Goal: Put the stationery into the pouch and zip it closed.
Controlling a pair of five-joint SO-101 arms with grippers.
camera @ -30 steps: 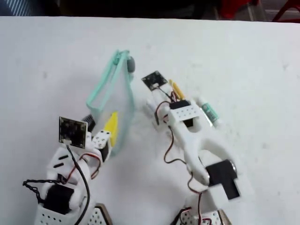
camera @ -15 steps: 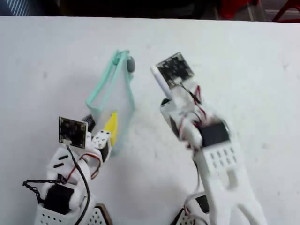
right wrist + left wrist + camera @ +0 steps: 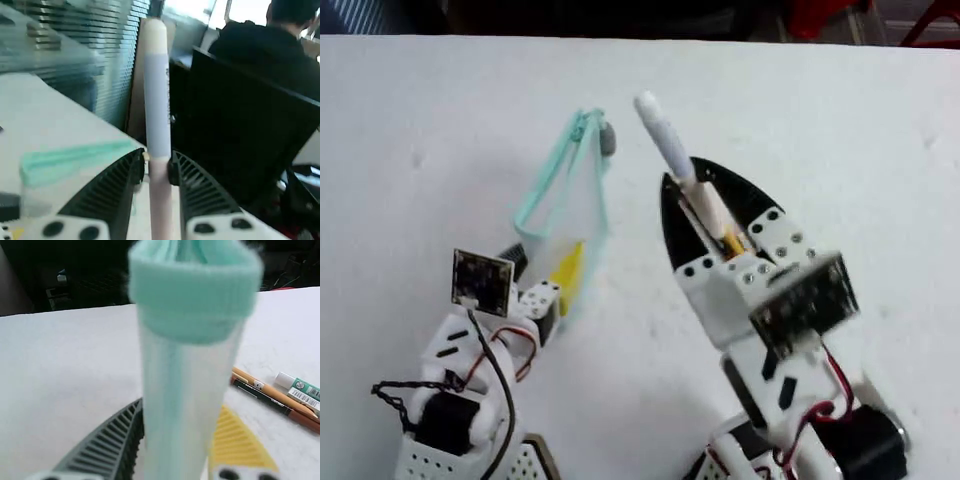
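Observation:
A clear pouch (image 3: pixel 570 200) with mint-green trim lies on the white table, its zip pull (image 3: pixel 607 138) at the far end. My left gripper (image 3: pixel 558 285) is shut on the pouch's near end; the left wrist view has the pouch (image 3: pixel 192 295) standing up between a grey and a yellow finger (image 3: pixel 235 445). My right gripper (image 3: pixel 698 205) is raised to the right of the pouch, shut on a white pen (image 3: pixel 665 140) that points away over the table. In the right wrist view the white pen (image 3: pixel 157 90) rises between the black fingers (image 3: pixel 112 185), with the pouch (image 3: pixel 75 157) lower down beside them.
Two more pens (image 3: pixel 272 397) and a white-and-green stick (image 3: pixel 300 389) lie on the table (image 3: pixel 840 120) to the right of the pouch, seen past it in the left wrist view. Both arm bases crowd the near edge.
My right arm has lifted off the table with the white pen in its gripper and swung up beside the pouch. The pouch shifted slightly. The left arm moved slightly to the right.

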